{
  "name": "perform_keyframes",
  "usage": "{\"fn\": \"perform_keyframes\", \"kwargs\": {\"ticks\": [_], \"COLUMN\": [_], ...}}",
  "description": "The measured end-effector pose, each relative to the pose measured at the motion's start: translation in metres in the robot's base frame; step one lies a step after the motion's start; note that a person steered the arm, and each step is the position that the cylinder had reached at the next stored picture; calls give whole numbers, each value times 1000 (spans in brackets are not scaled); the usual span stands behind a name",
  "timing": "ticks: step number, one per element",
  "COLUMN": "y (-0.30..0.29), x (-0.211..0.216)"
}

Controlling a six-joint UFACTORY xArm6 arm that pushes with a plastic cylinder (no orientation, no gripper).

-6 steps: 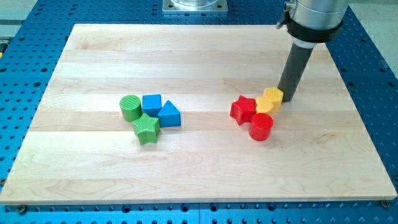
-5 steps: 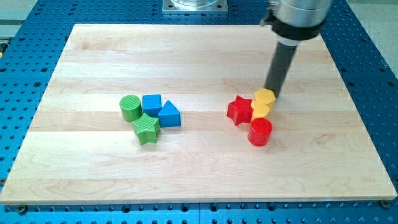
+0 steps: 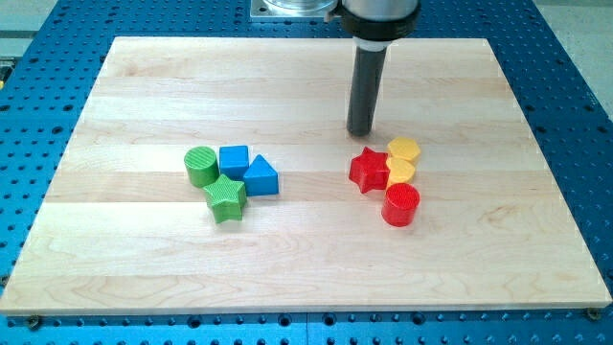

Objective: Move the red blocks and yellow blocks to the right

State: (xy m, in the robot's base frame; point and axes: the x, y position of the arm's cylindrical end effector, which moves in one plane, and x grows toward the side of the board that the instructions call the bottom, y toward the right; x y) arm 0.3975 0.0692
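A red star block [image 3: 368, 171] lies right of the board's centre. Touching its right side are two yellow blocks, one [image 3: 404, 149] above the other [image 3: 400, 172]; their shapes are rounded, hard to make out. A red cylinder [image 3: 400, 204] stands just below them. My tip [image 3: 360, 131] is just above the red star, up and left of the upper yellow block, touching no block.
On the wooden board [image 3: 287, 96], left of centre, sits a cluster: a green cylinder [image 3: 200, 166], a blue block [image 3: 234, 160], a blue triangle [image 3: 261, 177] and a green star [image 3: 226, 197]. Blue perforated table [image 3: 575, 115] surrounds the board.
My tip has moved left, from the right side of the yellow blocks to above the red star. The red and yellow cluster was nudged slightly left.
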Motion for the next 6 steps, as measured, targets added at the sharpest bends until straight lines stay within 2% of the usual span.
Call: {"fn": "perform_keyframes", "kwargs": {"ticks": [1, 2, 3, 4, 5, 6], "y": [14, 3, -50, -18, 45, -49], "x": [56, 49, 95, 115, 84, 74]}}
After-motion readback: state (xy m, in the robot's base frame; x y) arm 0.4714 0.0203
